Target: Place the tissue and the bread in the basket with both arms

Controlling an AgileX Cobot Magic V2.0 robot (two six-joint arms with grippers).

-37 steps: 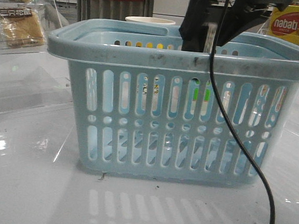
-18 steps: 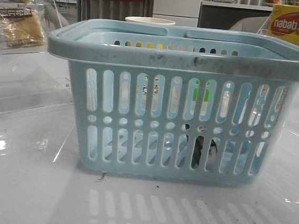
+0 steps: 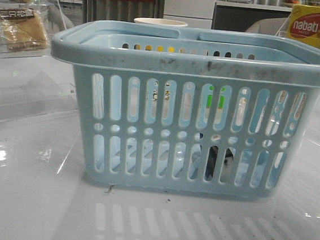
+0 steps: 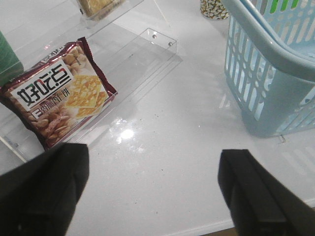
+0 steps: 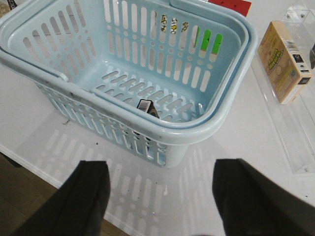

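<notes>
A: So, which half of the job is settled?

B: The tissue half, by my reading. The tissue (image 5: 146,106) lies on the floor of the basket (image 3: 197,61), close against the wall nearest the robot; from the front it shows only as a dark patch behind the lower slots, right of middle.

A: And the bread?

B: Not yet moved. The bread (image 3: 20,29) sits on a clear acrylic shelf (image 3: 21,92) well to the left of the basket and further back, label end up.

A: What are the arms doing?

B: Neither holds anything. The right gripper (image 5: 160,199) hangs above the near edge of the surface (image 3: 150,221) with its jaws wide, looking down at the basket. The left gripper (image 4: 155,189) has its jaws wide too, over bare surface, with a maroon cracker packet (image 4: 56,94) near it and the basket off to its side.

A: So the next move?

B: It falls to the left arm, I'd judge: reach past the cracker packet to the shelf, close on the bread's slippery wrapper, then lift it clear of the thick rim
</notes>
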